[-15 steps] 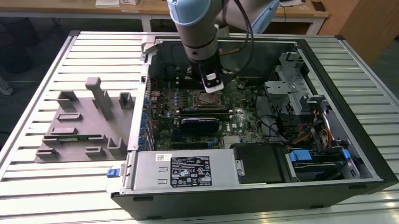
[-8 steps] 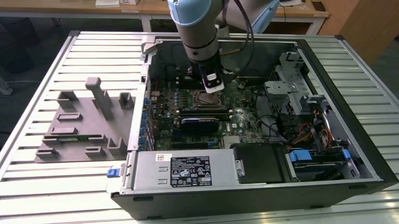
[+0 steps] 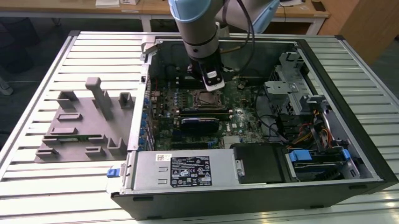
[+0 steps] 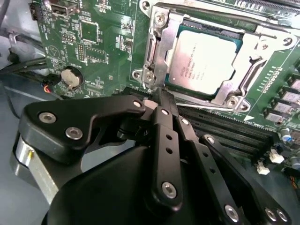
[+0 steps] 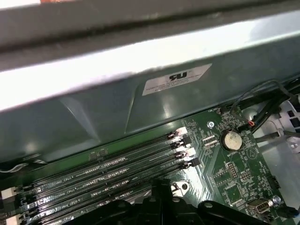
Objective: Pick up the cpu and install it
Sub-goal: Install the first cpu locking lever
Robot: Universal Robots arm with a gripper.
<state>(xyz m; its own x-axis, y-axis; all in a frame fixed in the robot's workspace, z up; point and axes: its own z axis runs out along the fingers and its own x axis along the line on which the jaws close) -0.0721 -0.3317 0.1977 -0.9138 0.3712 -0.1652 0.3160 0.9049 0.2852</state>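
Already the cpu (image 4: pixel 202 60) is seen seated in the metal-framed socket (image 4: pixel 159 51) just beyond the claw (image 4: pixel 161 101), whose fingers are closed together on nothing, so the placing is judged done.

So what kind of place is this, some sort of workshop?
Probably a lab or test bench: an opened computer case lies on a slatted metal table, a robot arm reaches in, and office desks stand behind.
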